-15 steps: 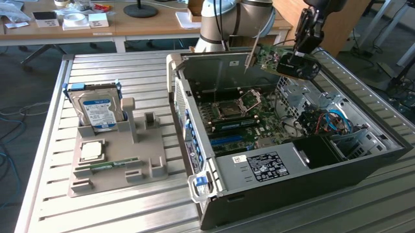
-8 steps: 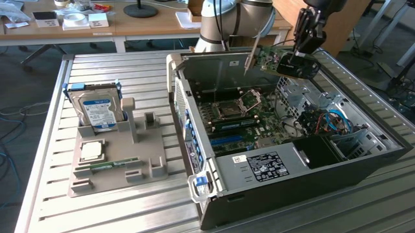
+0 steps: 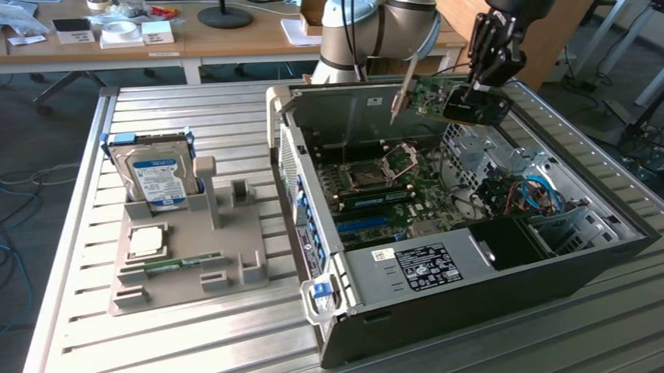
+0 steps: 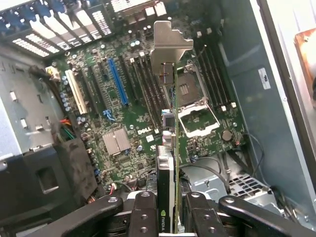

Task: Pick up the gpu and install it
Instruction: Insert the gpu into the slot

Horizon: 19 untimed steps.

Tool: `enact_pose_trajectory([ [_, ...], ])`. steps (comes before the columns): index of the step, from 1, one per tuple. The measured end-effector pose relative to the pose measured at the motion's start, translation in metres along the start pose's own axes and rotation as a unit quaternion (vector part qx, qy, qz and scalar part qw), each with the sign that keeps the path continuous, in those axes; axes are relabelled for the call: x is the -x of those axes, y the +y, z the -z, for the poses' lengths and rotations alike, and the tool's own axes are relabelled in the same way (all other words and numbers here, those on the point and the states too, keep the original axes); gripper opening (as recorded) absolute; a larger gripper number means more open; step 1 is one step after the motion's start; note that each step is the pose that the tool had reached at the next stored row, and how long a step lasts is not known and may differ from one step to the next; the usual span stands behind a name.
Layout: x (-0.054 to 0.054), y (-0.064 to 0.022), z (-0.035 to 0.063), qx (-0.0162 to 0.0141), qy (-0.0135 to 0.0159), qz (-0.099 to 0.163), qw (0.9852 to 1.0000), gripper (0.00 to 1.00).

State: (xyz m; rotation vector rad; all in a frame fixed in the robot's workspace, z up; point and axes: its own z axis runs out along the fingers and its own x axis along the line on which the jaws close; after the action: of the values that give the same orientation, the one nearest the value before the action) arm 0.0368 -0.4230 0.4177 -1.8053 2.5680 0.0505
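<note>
Slatted metal table (image 3: 207,109): one open case (image 3: 467,311), one gpu (image 3: 428,92) in one hand (image 3: 477,97)

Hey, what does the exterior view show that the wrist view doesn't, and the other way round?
Exterior view: the hard drive standing in the grey holder beside the case. Wrist view: the green logo on the gpu and the DELL lettering on the motherboard. Both: the gripper shut on the gpu, and the open CPU socket.

Hard drive (image 3: 155,175) upright in grey holder (image 3: 189,273), slatted table (image 3: 197,116)
</note>
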Motion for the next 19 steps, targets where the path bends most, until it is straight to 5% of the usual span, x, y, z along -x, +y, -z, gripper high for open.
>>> enact_pose_trajectory([
  [10, 0.0, 0.0, -0.0002, 0.0011, 0.0014, 0.055, 0.9985, 0.27],
  [19, 0.0, 0.0, -0.0006, 0.0022, 0.0028, 0.11, 0.994, 0.27],
])
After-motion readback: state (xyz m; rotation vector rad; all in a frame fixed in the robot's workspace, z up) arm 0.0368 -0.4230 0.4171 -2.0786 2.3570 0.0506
